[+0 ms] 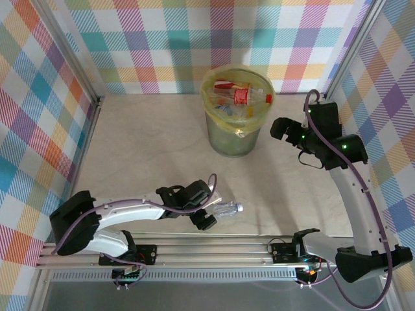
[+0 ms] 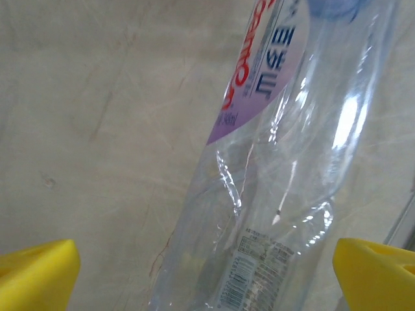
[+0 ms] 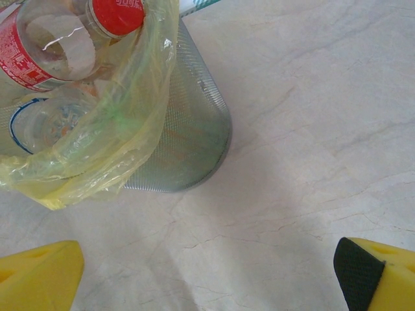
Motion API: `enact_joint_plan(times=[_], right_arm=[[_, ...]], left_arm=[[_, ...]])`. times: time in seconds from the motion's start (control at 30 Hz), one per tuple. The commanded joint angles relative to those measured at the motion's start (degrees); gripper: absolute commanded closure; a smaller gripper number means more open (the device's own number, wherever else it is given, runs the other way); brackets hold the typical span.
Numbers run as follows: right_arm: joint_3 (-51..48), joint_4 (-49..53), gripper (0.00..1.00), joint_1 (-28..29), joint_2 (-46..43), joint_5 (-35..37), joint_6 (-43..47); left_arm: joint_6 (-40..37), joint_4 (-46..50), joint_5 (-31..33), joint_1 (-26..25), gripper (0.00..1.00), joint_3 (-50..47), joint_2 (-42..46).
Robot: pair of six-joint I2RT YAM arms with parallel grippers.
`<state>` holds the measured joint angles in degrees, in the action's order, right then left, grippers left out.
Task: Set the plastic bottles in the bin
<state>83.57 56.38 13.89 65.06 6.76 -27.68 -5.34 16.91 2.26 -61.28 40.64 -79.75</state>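
Nearly done: bin piled with bottles, one clear bottle left on the table well nearer than the bin, left gripper spread astride it, right gripper spread, empty, beside the bin.

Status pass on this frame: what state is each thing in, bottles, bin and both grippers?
Loose bottle: lying on its side on the table, not gripped.
Bin: upright, holding bottles.
Red-labelled bottle: in the bin, on top of the pile.
Left gripper: open, fingers either side of the loose bottle.
Right gripper: open, empty, beside the bin.
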Motion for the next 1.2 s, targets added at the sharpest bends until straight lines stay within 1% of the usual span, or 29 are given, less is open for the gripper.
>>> enact_joint_plan(times=[0.0, 0.1, 0.2, 0.23, 0.27, 0.33, 0.37, 0.4, 0.47, 0.5, 0.57, 0.63, 0.73, 0.8, 0.83, 0.9, 0.97, 1.03, 1.17], right_arm=[[0.1, -1.0, 0.0, 0.2, -0.5, -0.7, -0.1], [0.1, -1.1, 0.0, 0.3, -0.9, -0.8, -0.1], [-0.2, -1.4, 0.0, 0.3, -1.1, -0.8, -0.1], [-0.2, -1.4, 0.0, 0.2, -1.2, -0.8, -0.1], [-0.3, -1.4, 0.0, 0.3, -1.3, -0.9, -0.1], [-0.6, -1.5, 0.0, 0.2, -1.5, -0.9, -0.1], [-0.8, -1.5, 0.0, 0.3, -1.6, -1.0, 0.0], [-0.9, -1.6, 0.0, 0.3, -1.7, -1.0, -0.1], [-1.4, -1.6, 0.0, 0.3, -1.8, -1.0, -0.1], [-1.5, -1.7, 0.0, 0.3, -1.8, -1.1, -0.1], [-2.0, -1.8, 0.0, 0.2, -1.8, -1.3, -0.3], [-2.2, -1.8, 0.0, 0.2, -1.8, -1.5, -0.2], [-2.5, -1.8, 0.0, 0.3, -1.8, -1.6, -0.3], [-2.8, -1.8, 0.0, 0.2, -1.9, -1.6, -0.4], [-2.9, -1.9, 0.0, 0.2, -2.0, -1.6, -0.5], [-3.4, -2.0, 0.0, 0.3, -2.2, -2.1, -0.7], [-4.4, -2.4, 0.0, 0.3, -2.5, -3.7, -0.9], [-5.8, -3.2, 0.0, 0.3, -2.9, -6.4, -1.1], [-9.0, -5.2, 0.0, 0.2, -3.8, -14.8, -1.1]], left_arm=[[1.2, 0.7, 1.3, -0.6, 0.0, 2.0, -2.5], [1.8, 0.2, 4.1, -0.6, 0.0, 2.7, -5.0], [1.9, -0.5, 6.9, -0.6, 0.05, 3.1, -7.1], [1.8, -0.5, 7.8, -0.6, 0.08, 3.1, -7.5], [1.7, -1.9, 8.6, -0.6, 0.13, 3.2, -7.9], [1.3, -3.2, 9.2, -0.6, 0.16, 3.2, -8.3], [1.1, -3.7, 9.3, -0.6, 0.21, 3.1, -8.3], [0.9, -4.1, 9.3, -0.6, 0.23, 3.1, -8.4], [0.4, -5.0, 9.6, -0.6, 0.33, 3.1, -8.6], [0.2, -5.4, 9.8, -0.6, 0.35, 3.1, -8.6], [-0.1, -6.2, 10.0, -0.6, 0.43, 3.1, -8.7], [-0.3, -6.8, 10.0, -0.6, 0.45, 3.2, -8.8], [-0.6, -7.3, 9.7, -0.6, 0.55, 3.2, -8.8], [-0.6, -7.5, 9.6, -0.6, 0.58, 3.3, -8.4], [-0.7, -7.6, 9.4, -0.6, 0.6, 3.2, -8.1], [-0.8, -7.7, 9.3, -0.6, 0.61, 3.2, -7.1], [-1.0, -7.8, 9.3, -0.6, 0.62, 3.1, -5.8], [-1.2, -8.1, 9.4, -0.6, 0.67, 3.0, -3.7], [-1.7, -9.3, 9.7, -0.6, 0.71, 2.2, 2.4]])
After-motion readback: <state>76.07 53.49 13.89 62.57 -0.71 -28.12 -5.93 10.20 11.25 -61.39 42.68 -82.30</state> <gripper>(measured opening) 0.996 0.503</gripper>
